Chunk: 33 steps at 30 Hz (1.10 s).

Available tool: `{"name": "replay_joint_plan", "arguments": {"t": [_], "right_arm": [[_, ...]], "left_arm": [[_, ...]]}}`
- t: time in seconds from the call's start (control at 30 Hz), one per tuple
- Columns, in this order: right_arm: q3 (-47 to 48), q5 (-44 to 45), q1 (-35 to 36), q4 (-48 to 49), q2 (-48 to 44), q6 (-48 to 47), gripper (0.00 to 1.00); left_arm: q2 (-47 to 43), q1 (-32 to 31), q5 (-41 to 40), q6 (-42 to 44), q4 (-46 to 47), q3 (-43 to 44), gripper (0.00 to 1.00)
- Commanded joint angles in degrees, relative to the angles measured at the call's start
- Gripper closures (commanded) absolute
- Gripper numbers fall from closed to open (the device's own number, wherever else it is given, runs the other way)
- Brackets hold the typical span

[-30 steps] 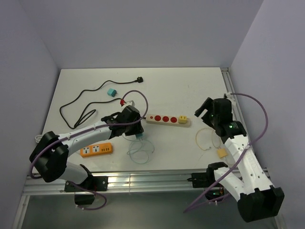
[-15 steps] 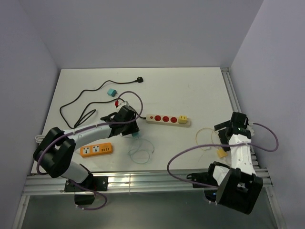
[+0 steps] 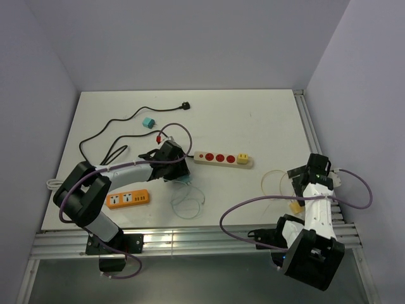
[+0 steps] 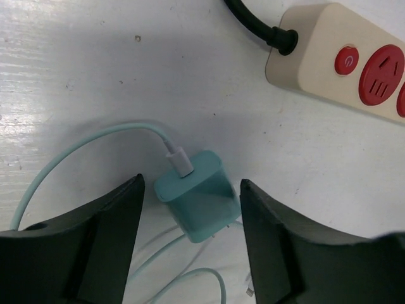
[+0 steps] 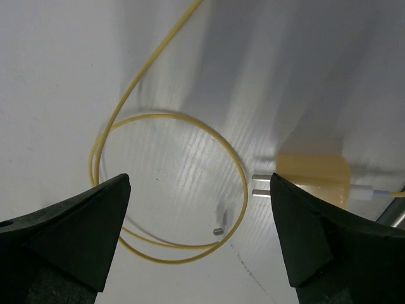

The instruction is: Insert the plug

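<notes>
Enclosing white table (image 3: 266, 120), lavender walls (image 3: 190, 44), teal plug (image 4: 197, 197)

The left end effector (image 4: 191, 187) stands with its fingers (image 4: 101, 240) spread to either side of the teal charger (image 4: 197, 195). Only a thin strip of bare desk (image 4: 95, 57) shows on each flank. The teal cable (image 4: 120, 126) arcs past the left finger and coils close behind, cluttering that side. Ahead and to the right, the beige power strip (image 4: 316, 50) and its black cord (image 4: 253, 19) bound the way, with bare desk between strip and charger.

The right end effector (image 5: 199, 180), fingers wide apart, hovers over the yellow cable (image 5: 166, 116) loop, and the yellow charger (image 5: 313, 177) sits close by its right finger.

From above, the far right of the desk lies free. A looped black cable (image 3: 107, 136) crosses the far left, and the orange power strip (image 3: 128, 199) lies beside the left arm.
</notes>
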Motion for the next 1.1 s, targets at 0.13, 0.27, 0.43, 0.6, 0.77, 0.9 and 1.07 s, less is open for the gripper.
{"name": "replay_joint_plan", "arguments": {"t": [0.13,0.27,0.43,0.6,0.77,0.9,1.07], "right_arm": [[8.3,11.9,-0.4,-8.4,-2.7,2.3,0.00],[6.9,9.3,-0.4,-10.3,-4.8,3.3,0.00],[6.4,9.3,-0.4,-14.4,-4.5,5.2,0.00],[6.1,11.6,-0.4,-13.5,-2.9,4.7,0.00],[6.4,10.1,-0.4,-14.7,0.6,3.3,0.01],[7.1,10.7,-0.4,-16.4,2.6,3.2,0.02],[7.1,11.2,-0.4,-16.5,3.5,3.6,0.05]], "left_arm": [[1.4,0.1,0.9,0.2,1.2,1.7,0.21],[1.6,0.0,1.6,0.0,1.6,1.8,0.14],[0.9,0.1,2.2,-0.3,2.0,1.7,0.07],[0.5,-0.2,4.4,-0.9,3.5,1.2,0.06],[1.2,-0.8,4.4,-1.5,4.0,2.0,0.06],[1.3,-1.2,4.4,-2.4,4.5,2.9,0.06],[1.7,-2.9,2.6,-2.7,3.9,5.4,0.06]]}}
